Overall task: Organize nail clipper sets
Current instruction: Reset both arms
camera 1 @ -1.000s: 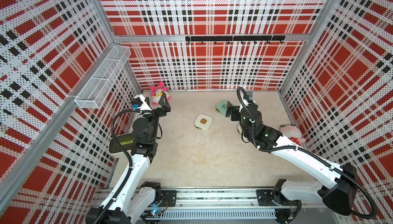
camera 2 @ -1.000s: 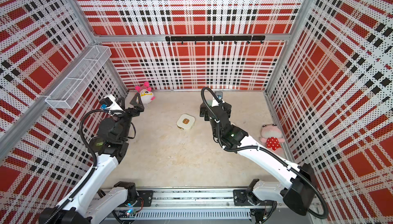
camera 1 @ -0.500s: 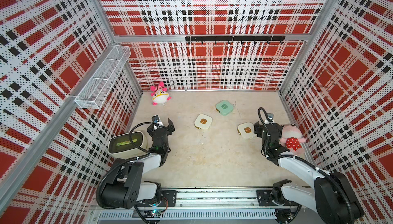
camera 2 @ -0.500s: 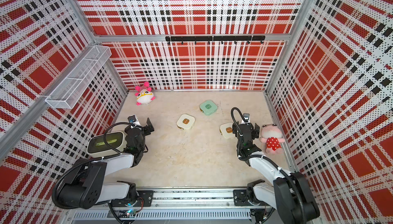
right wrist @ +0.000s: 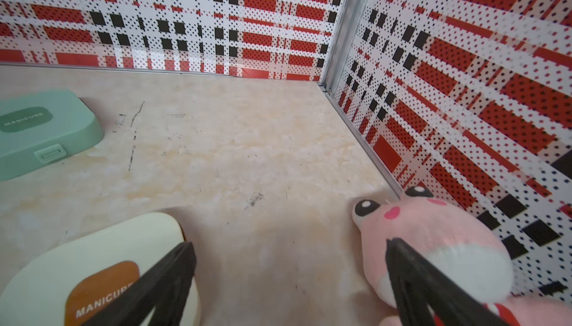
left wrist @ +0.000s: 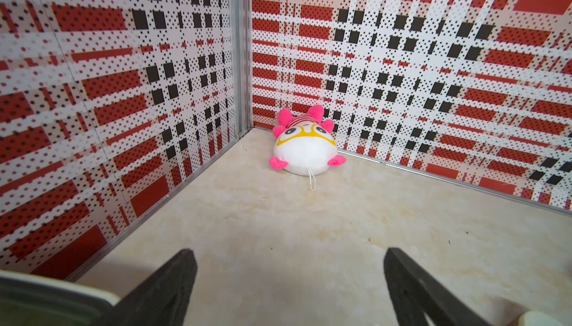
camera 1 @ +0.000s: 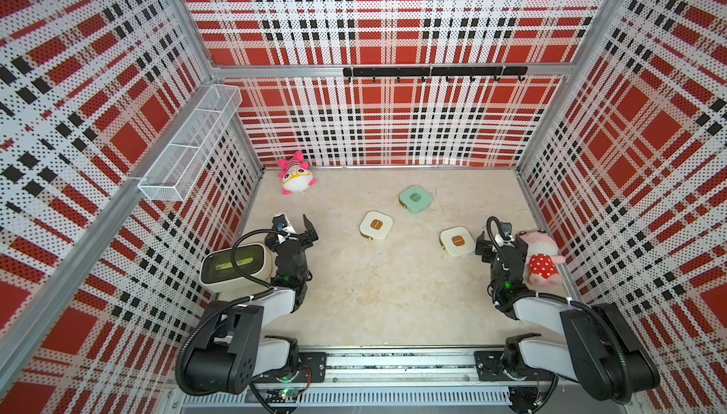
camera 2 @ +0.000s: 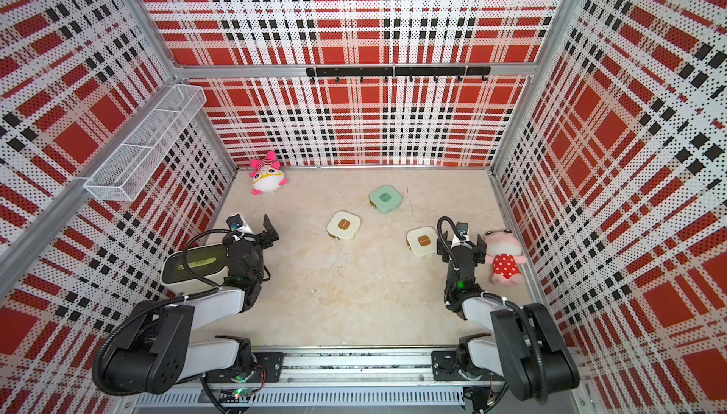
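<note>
Right wrist view: right tool [right wrist: 288,244] wide open, empty | left tool [left wrist: 288,250] wide open, empty | cream case [right wrist: 77,256] just beside right tool; mint case [right wrist: 40,129], other cream case [camera 1: 376,225] farther out on counter [right wrist: 247,154], all shut | risk: tool may bump pink toy [right wrist: 433,237] or shove case away

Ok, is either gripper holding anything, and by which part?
Nothing is held. The left gripper is open over the bare tabletop; the right gripper is open between a cream case and the pink plush, clamping neither.
</note>
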Robot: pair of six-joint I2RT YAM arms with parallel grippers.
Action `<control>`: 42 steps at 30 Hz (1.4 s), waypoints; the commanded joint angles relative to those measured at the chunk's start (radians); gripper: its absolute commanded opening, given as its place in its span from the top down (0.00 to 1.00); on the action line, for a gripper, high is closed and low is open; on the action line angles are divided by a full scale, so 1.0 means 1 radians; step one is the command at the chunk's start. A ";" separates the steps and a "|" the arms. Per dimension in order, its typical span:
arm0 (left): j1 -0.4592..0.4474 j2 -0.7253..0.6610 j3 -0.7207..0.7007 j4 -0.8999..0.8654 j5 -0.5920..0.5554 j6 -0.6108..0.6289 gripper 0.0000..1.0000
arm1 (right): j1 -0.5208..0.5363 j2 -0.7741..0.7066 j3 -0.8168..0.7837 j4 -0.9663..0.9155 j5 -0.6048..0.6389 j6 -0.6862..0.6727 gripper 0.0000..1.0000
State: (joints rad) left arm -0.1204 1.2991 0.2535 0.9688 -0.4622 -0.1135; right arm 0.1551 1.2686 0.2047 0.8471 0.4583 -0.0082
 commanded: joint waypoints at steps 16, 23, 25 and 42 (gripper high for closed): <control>0.090 0.124 -0.035 0.278 0.102 0.055 0.02 | -0.100 0.085 0.023 0.198 -0.401 -0.004 0.00; 0.093 0.261 -0.109 0.518 0.107 0.056 0.02 | -0.104 0.321 -0.040 0.583 -0.466 0.003 0.00; 0.085 0.280 -0.093 0.535 0.100 0.059 0.02 | -0.103 0.302 -0.028 0.519 -0.407 0.024 0.00; 0.083 0.282 -0.046 0.446 0.101 0.063 0.02 | -0.122 0.300 0.088 0.299 -0.349 0.067 0.00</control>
State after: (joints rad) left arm -0.0380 1.5776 0.2092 1.3903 -0.3553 -0.0689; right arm 0.0414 1.5726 0.2996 1.1316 0.0982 0.0574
